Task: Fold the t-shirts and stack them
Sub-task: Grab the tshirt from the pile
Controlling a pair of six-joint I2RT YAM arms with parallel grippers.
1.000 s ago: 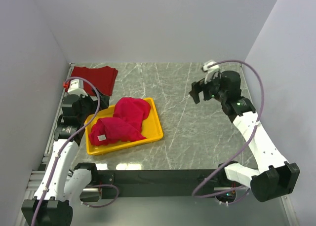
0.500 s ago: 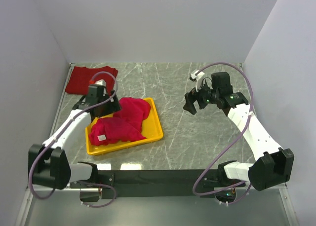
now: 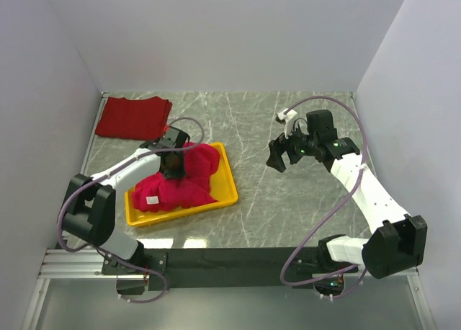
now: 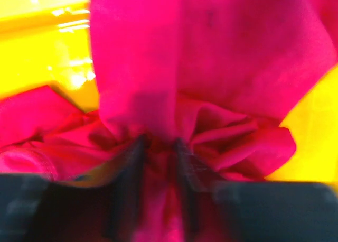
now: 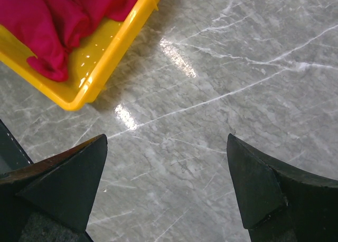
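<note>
Looking down, we see the left gripper (image 4: 158, 149) pinching a fold of the crumpled pink t-shirt (image 3: 196, 164) in its tray (image 3: 184, 213); right gripper (image 5: 166, 147) spread; brick-red t-shirt (image 3: 133, 117) folded flat

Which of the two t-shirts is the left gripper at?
The bright pink t-shirt, crumpled in the yellow tray; the darker red t-shirt lies folded at the far left corner.

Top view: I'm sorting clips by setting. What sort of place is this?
Likely a robot lab test cell, not a home: left arm and right arm mounted at a marble-look table, bare white walls boxing it in, and a yellow tray holding a pink shirt.
</note>
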